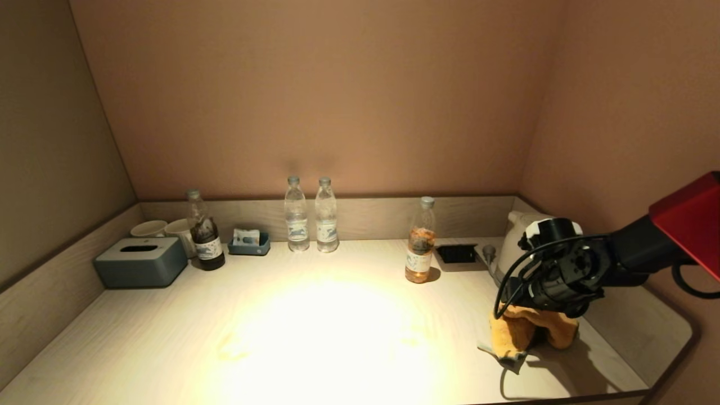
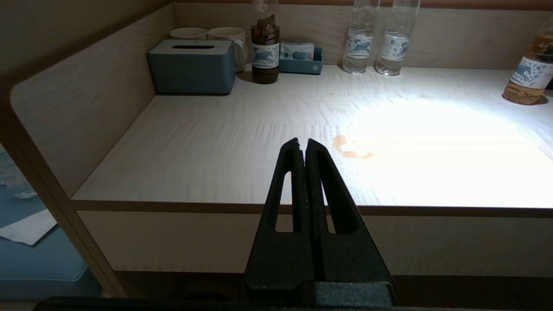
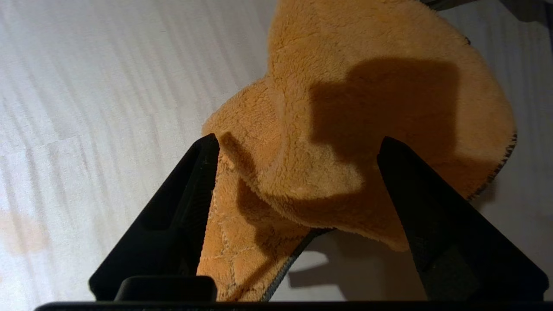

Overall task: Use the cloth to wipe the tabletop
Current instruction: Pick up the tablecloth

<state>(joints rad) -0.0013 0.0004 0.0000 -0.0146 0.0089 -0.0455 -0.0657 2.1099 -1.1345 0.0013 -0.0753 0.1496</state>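
Head and wrist view notes: left claw (image 2: pixel 302 149) parked off counter's front-left edge, fingers pressed together, empty. Orange cloth (image 1: pixel 526 332) bunched near front-right corner of counter (image 1: pixel 169 337), right claw (image 3: pixel 296 147) over it, fingers spread wide around folds, not pinching yet. Orange spill (image 2: pixel 350 149) mid-front. Risk imo: shallow grab snags one fold, cloth slips mid-wipe. Amber bottle (image 1: pixel 419 242) farther back could get knocked.

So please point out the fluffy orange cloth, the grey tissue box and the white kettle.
fluffy orange cloth (image 3: pixel 345 129): right wrist view, its plush middle fold.
grey tissue box (image 1: pixel 140 264): head view, its front wall.
white kettle (image 1: pixel 514 239): head view, its bare left side.
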